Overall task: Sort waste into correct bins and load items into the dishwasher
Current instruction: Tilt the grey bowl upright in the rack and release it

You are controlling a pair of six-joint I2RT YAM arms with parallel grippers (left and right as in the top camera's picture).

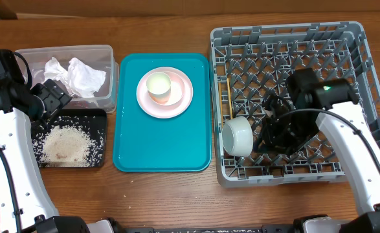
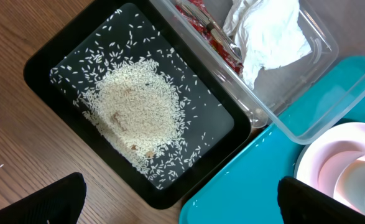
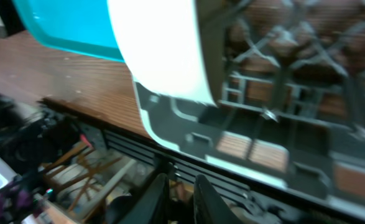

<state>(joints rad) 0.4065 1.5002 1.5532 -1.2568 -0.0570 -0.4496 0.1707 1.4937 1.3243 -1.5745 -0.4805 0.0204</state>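
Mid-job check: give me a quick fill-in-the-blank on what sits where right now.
1. The rice lies in the small tray, whose colour is ___.
2. The plate sits on the big tray, whose colour is ___.
3. The bowl in the rack lies on its ___.
4. The left gripper hangs over the rice with jaws ___.

Missing words: black; teal; side; open.

A brown wood-grain desk (image 1: 170,194) is filling the overhead view under even light. In the right wrist view, blurred clutter (image 3: 64,168) is lying below the desk's front edge.
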